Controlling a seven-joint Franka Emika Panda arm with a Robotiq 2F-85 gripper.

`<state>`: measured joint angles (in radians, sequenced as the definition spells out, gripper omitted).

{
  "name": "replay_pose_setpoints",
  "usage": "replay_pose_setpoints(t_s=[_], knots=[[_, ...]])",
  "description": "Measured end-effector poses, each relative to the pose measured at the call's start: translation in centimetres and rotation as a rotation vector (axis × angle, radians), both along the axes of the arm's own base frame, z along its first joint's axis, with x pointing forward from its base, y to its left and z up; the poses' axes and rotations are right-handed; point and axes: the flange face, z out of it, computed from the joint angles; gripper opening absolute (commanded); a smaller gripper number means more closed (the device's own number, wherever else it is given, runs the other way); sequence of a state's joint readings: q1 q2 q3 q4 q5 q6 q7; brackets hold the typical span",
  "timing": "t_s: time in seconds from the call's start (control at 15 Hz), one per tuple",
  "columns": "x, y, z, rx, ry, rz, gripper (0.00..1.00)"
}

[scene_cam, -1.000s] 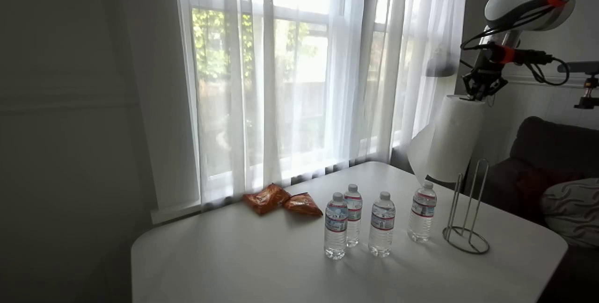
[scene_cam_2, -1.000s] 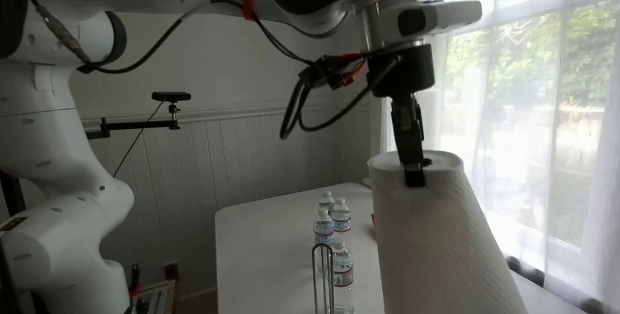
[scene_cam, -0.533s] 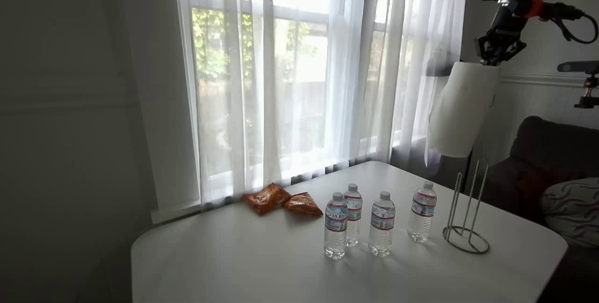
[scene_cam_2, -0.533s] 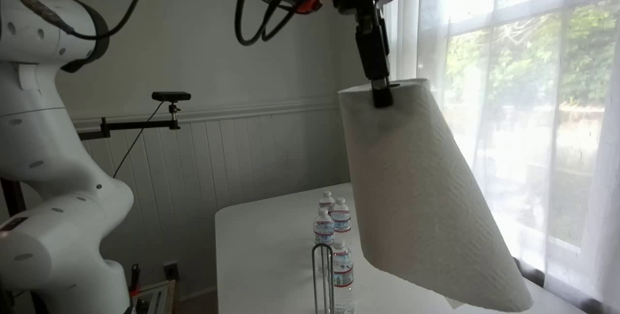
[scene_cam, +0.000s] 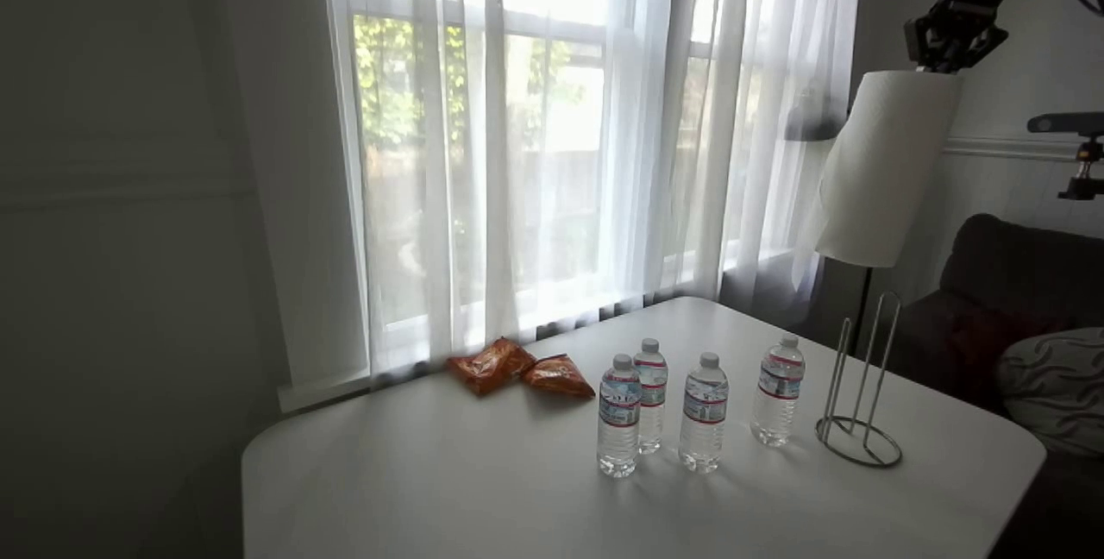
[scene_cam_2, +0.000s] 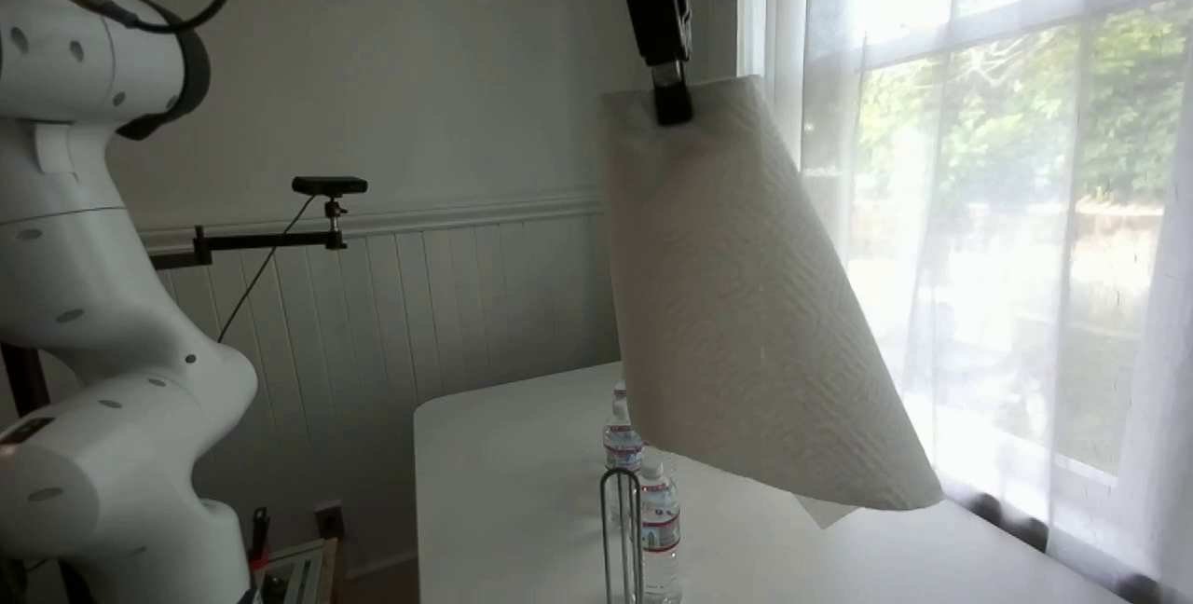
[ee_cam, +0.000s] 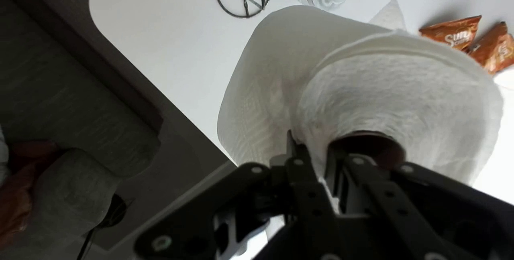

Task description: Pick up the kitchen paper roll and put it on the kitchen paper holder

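Pinched at its wall by the gripper [ee_cam: 312,145], one finger in the core, the roll [scene_cam: 893,171] has just risen toward 1 o'clock in an exterior view; its lower end now shows above the top of the holder [scene_cam: 867,369], at its 6 o'clock. It hangs tilted, so straightening and lining up probably come before lowering.

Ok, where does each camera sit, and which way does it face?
Wrist view: behind the gripper, looking down past it and the kitchen paper roll to the white table.
In an exterior view: opposite the curtained window, looking across the table; gripper at upper right.
In an exterior view: opposite the panelled wall, looking over the table; Franka Panda arm at left, gripper at top.
Both exterior views share the kitchen paper holder and water bottles.
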<state>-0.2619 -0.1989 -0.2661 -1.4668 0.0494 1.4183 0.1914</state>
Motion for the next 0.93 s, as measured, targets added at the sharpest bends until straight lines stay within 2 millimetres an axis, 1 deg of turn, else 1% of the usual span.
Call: replay_pose_setpoints(t_s=[0.13, 0.33, 0.67, 0.93], knots=[[-0.5, 0.0, 0.2, 0.011, 0.028, 0.018, 0.04], [-1.0, -0.5, 0.0, 0.017, 0.059, 0.048, 0.04], [-1.2, -1.5, -0.5, -0.005, 0.080, 0.099, 0.04], [-1.2, -1.5, -0.6, -0.009, 0.082, 0.128, 0.04]])
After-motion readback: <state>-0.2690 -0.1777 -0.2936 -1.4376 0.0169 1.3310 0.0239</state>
